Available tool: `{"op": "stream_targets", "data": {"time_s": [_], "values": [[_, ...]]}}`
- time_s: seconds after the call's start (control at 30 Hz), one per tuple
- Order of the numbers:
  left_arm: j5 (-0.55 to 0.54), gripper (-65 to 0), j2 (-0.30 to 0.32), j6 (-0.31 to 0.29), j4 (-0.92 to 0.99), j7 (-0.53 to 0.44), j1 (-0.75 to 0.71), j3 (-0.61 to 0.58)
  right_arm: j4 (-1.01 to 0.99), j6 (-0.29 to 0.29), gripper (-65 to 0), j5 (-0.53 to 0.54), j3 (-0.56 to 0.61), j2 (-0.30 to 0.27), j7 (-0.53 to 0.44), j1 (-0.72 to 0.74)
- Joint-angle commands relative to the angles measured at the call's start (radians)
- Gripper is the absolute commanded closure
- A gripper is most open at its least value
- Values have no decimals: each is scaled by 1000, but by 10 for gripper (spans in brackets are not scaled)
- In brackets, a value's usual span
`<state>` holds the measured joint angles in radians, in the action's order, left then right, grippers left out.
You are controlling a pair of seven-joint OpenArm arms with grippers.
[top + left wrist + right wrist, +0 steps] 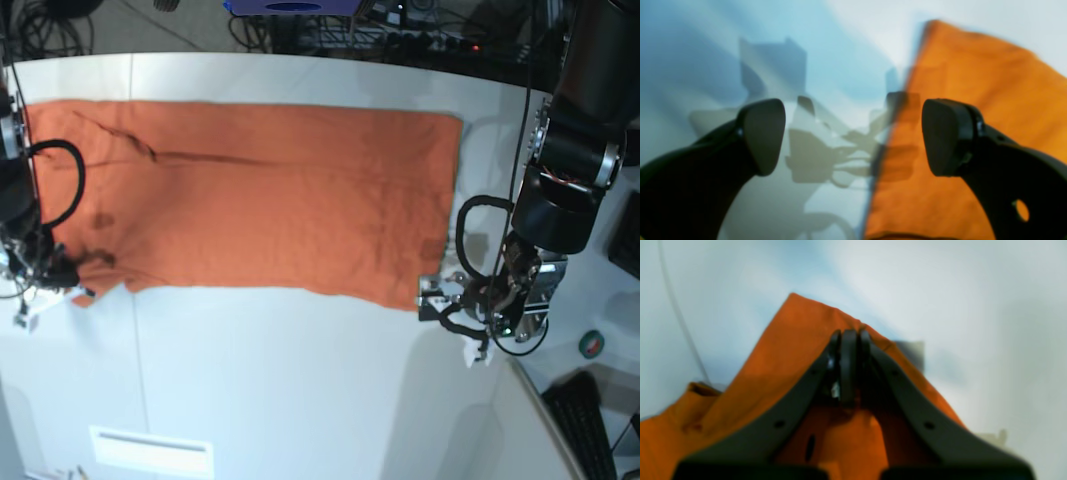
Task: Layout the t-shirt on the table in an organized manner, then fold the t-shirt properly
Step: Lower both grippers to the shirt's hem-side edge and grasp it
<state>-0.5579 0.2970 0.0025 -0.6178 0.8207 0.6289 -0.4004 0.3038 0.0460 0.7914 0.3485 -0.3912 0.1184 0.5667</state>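
Orange t-shirt [790,350] pinched by right gripper [849,336]; left gripper [853,136] spread wide, empty.

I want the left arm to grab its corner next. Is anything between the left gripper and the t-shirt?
Nothing visible. The left gripper hangs open over the t-shirt's edge, with bare table and its own shadow beside the cloth.

No text, label or number can be read anywhere (the wrist views are blurred).
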Motion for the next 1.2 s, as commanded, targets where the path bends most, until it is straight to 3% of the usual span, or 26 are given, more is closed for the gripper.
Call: {"op": "stream_targets", "data": {"time_s": [0.0,0.2,0.37,0.6,0.77,0.9,1.0,1.17], "values": [[5,-615,6,7,-11,-27,32,5,50,4,0,3,-1,-18,-18,9],[5,-615,-42,7,28,-76,21,5,196,-4,0,3,-9,-36,57,-30],[8,-615,-95,7,103,-134,21,-2,197,-4,0,3,-9,-38,57,-30],[9,-604,-117,7,117,-182,16,-7,197,-4,0,3,-9,-38,56,-38],[9,-438,-118,7,117,-185,13,-9,197,-4,0,3,-9,-38,54,-38],[9,-367,-118,7,117,-188,12,-9,197,-4,0,3,-9,-38,53,-38],[9,-304,-118,7,115,-249,-11,-10,197,-4,0,3,-9,-38,53,-38],[11,-107,-117,7,117,-320,-50,-10,203,-4,0,3,-9,-44,51,-50]]}}
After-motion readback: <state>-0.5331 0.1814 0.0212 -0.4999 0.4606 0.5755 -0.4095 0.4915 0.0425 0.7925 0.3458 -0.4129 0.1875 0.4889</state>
